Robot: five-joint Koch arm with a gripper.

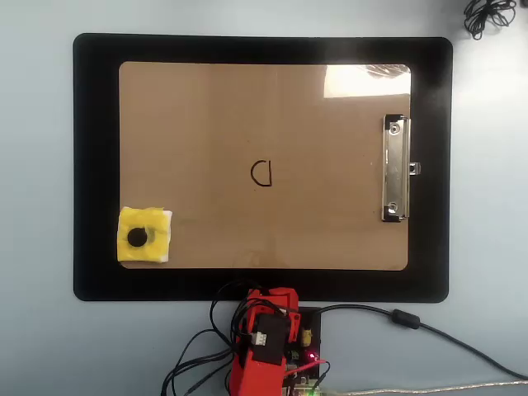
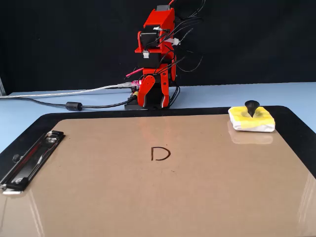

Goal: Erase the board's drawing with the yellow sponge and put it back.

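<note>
In the overhead view the sponge sits on the board at its lower-left corner, well apart from the drawing. In the fixed view the gripper hangs folded at the arm's base, its opening impossible to tell. The sponge looks light and soft, so its black knob seems the firmest hold.

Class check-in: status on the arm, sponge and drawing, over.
Gripper folded at base, holding nothing, state unclear. Yellow sponge on board corner. Drawing intact. Path clear.

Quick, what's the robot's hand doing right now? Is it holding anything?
Hand: holding nothing, folded down at the arm's base, apart from the yellow sponge; whether it is open or closed cannot be told.
</note>
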